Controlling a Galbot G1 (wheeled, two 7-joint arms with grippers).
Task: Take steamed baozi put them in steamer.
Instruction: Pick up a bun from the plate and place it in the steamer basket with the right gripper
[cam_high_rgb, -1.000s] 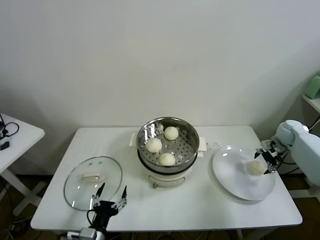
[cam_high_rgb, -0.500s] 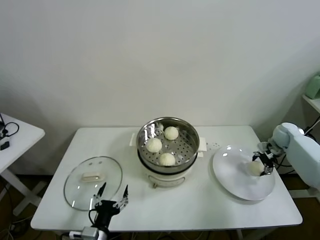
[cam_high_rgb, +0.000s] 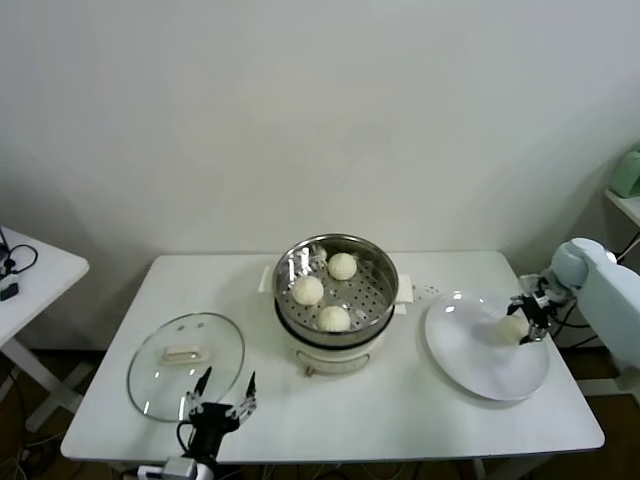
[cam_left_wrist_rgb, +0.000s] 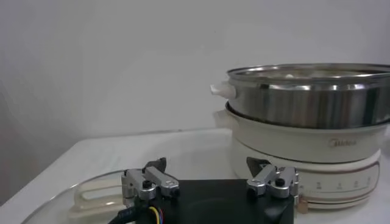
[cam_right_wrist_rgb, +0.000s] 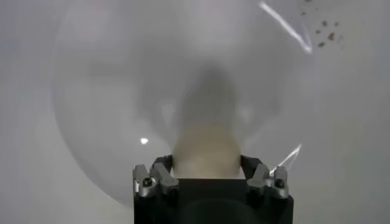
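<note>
Three baozi (cam_high_rgb: 342, 266) (cam_high_rgb: 308, 290) (cam_high_rgb: 334, 318) lie in the shiny steel steamer (cam_high_rgb: 375, 300) on its cream-white pot at the table's middle. My right gripper (cam_high_rgb: 524, 319) is closing around the fourth baozi (cam_high_rgb: 512, 326), which rests on the white plate (cam_high_rgb: 470, 360) at the right. In the right wrist view the baozi (cam_right_wrist_rgb: 206, 149) sits between the fingers (cam_right_wrist_rgb: 159, 169), with its shadow on the plate (cam_right_wrist_rgb: 103, 91) below. My left gripper (cam_high_rgb: 222, 399) is open and empty at the table's front edge. The left wrist view shows its gripper (cam_left_wrist_rgb: 207, 165) facing the steamer (cam_left_wrist_rgb: 304, 97).
A flat glass lid (cam_high_rgb: 186, 365) lies at the front left, just behind my left gripper; it also shows in the left wrist view (cam_left_wrist_rgb: 73, 201). A small side table (cam_high_rgb: 30, 275) stands at the far left. A wall is close behind the table.
My right gripper has begun to close around the baozi on the plate. The left arm has barely moved.
</note>
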